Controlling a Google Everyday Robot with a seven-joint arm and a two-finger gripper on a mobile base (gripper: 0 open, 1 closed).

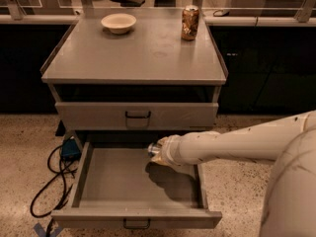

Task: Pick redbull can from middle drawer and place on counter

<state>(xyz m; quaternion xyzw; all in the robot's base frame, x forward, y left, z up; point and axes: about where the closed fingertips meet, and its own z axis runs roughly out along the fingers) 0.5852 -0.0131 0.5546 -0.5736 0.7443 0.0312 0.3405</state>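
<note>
Speckled floor surrounds a grey cabinet, with dark cables [49, 186] lying at the lower left of the frame. On the counter [133, 58], in the upper middle, a pale bowl [118, 22] and a gold-brown can [190, 22] stand well apart. Below it, the middle drawer [116, 181] is pulled open. The gripper [160, 153] hangs over the drawer's back right part, and its fingers seem to be closed around the redbull can [152, 149], which is clear of the drawer floor. I judge that the lift should go outward and then straight up, so that the can misses the closed drawer front [138, 115] above. After that it can be set on the bare front area of the counter.
</note>
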